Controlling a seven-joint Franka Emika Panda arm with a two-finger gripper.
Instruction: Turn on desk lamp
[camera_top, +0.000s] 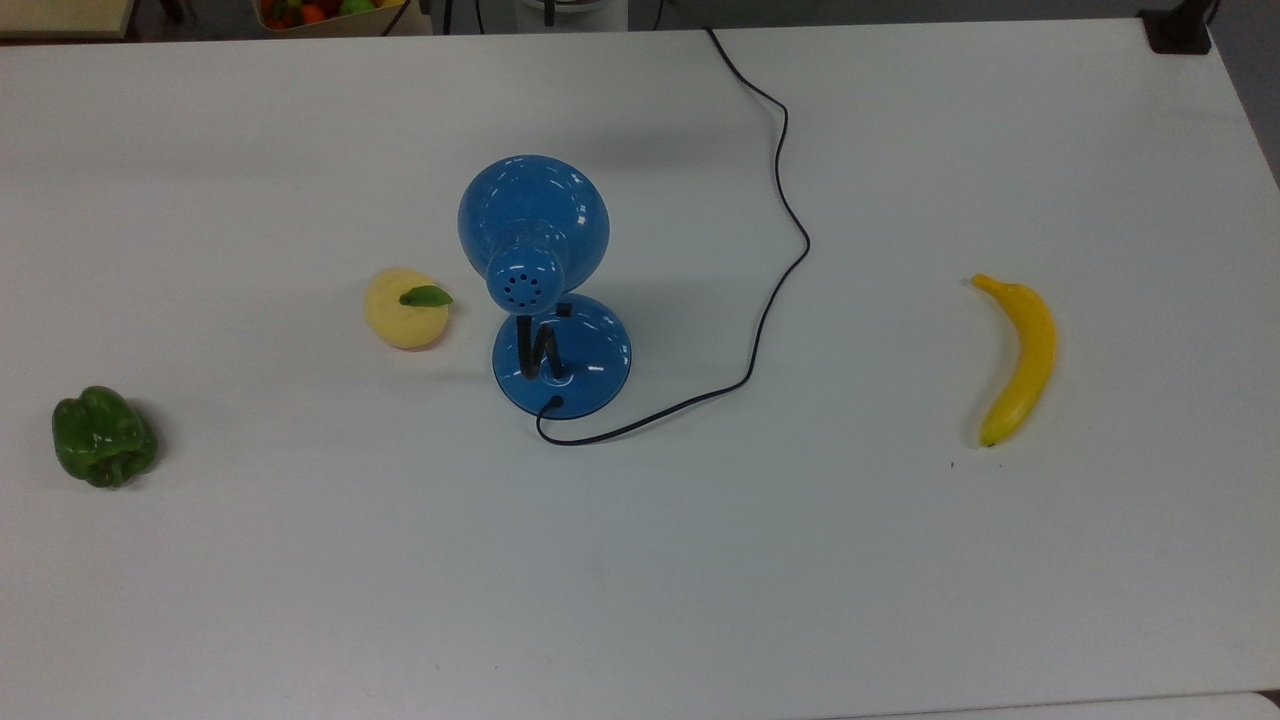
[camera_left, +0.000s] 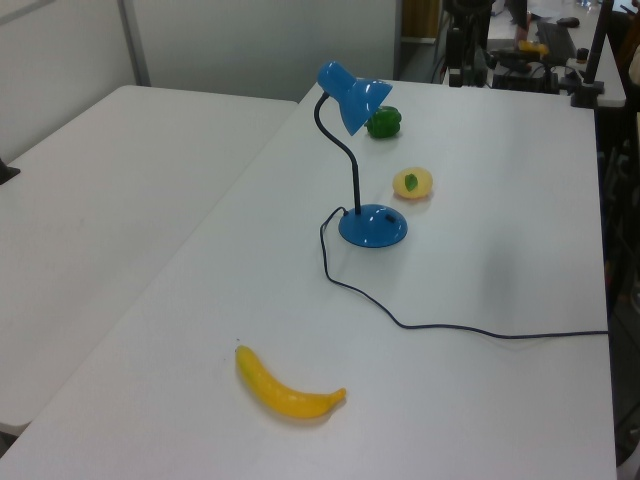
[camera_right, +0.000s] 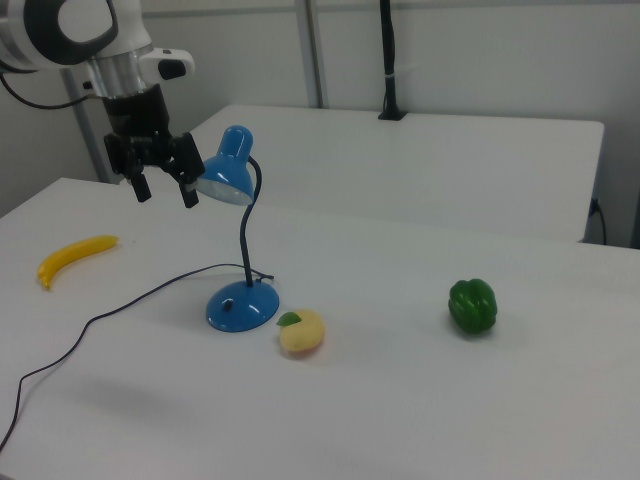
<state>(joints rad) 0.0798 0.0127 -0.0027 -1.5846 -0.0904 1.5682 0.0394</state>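
Hanging in the air at the right view's upper left, the gripper (camera_right: 162, 188) has its two black fingers spread apart with nothing between them, pointing down, just to the left of the lamp's shade and not touching it; the desk lamp (camera_right: 238, 238) stands near the middle of the white table (camera_top: 700, 560), its round blue base (camera_top: 563, 354) flat on the surface, its black bendy neck (camera_left: 345, 160) rising and curving over to the domed blue shade (camera_top: 533, 225), whose narrow end shows a ring of vent holes in the top view; a thin black cord (camera_top: 770, 300) leaves the base, loops once and snakes away to the far edge of the table in the top view; just beside the base, on the top view's left, lies a pale yellow fruit with a green leaf (camera_top: 406, 307); further toward the top view's left sits a green bell pepper (camera_top: 103, 437), well apart from the lamp; a yellow banana (camera_top: 1020, 357) lies well apart on the top view's right.
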